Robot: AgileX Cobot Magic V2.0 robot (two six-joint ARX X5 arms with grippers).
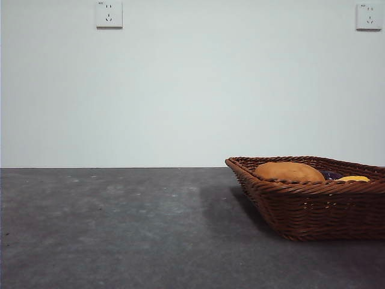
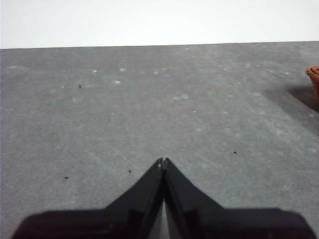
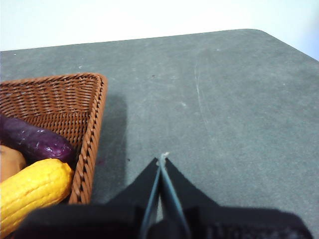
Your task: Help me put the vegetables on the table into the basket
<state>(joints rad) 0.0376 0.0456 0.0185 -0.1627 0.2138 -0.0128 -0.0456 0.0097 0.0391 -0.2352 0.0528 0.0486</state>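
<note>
The brown wicker basket (image 1: 313, 208) stands on the dark grey table (image 1: 120, 229) at the right. Inside it lie the orange-brown tuber (image 1: 289, 171), the yellow corn cob (image 3: 32, 188) and the purple eggplant (image 3: 35, 140). The corn (image 1: 354, 179) and eggplant (image 1: 331, 176) barely show over the rim in the front view. My right gripper (image 3: 162, 158) is shut and empty, over bare table just beside the basket's side (image 3: 87, 149). My left gripper (image 2: 163, 161) is shut and empty over bare table, with only the basket's corner (image 2: 314, 74) at the edge of its view. Neither arm appears in the front view.
A white wall with two sockets (image 1: 109, 14) stands behind the table. The table's rounded far corner (image 3: 259, 34) shows in the right wrist view.
</note>
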